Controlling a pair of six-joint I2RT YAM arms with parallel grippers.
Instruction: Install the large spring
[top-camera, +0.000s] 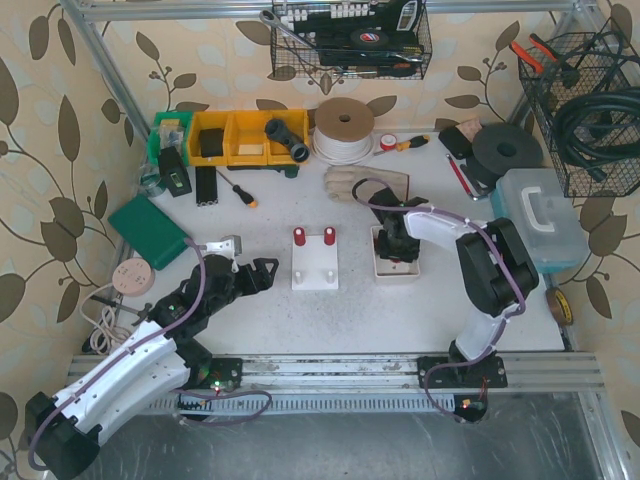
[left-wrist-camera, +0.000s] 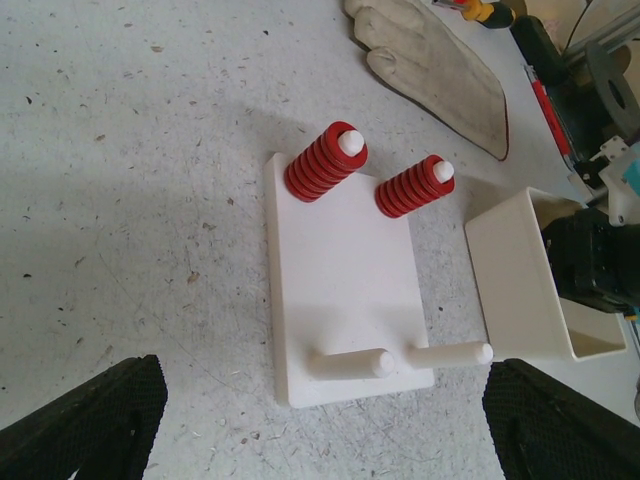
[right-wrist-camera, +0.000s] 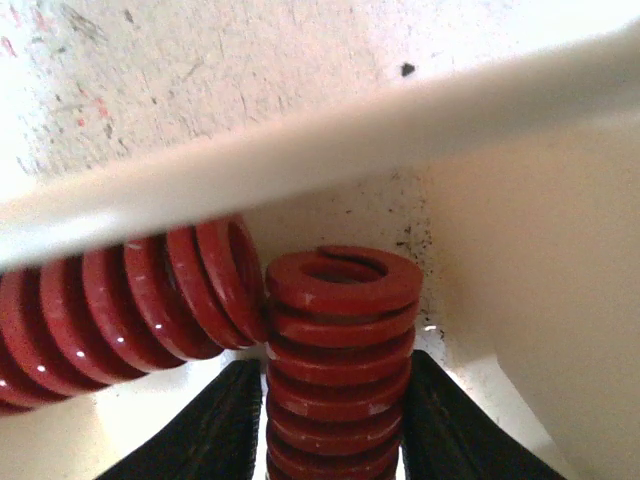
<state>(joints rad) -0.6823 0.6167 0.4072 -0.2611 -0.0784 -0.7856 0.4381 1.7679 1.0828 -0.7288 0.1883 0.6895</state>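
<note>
Lower left, overhead: left pincer spread wide, holding nothing, aimed at the white peg board. Right of centre: right pincer dipped into the white tray, fingers flanking a red spring; clamped or loose, cannot tell. Farther back, seated springs on two pegs.

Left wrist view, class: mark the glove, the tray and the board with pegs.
glove (left-wrist-camera: 440, 75), left wrist view, on its palm.
tray (left-wrist-camera: 512, 275), left wrist view, on its side wall.
board (left-wrist-camera: 345, 270), left wrist view, on its bare middle.
</note>
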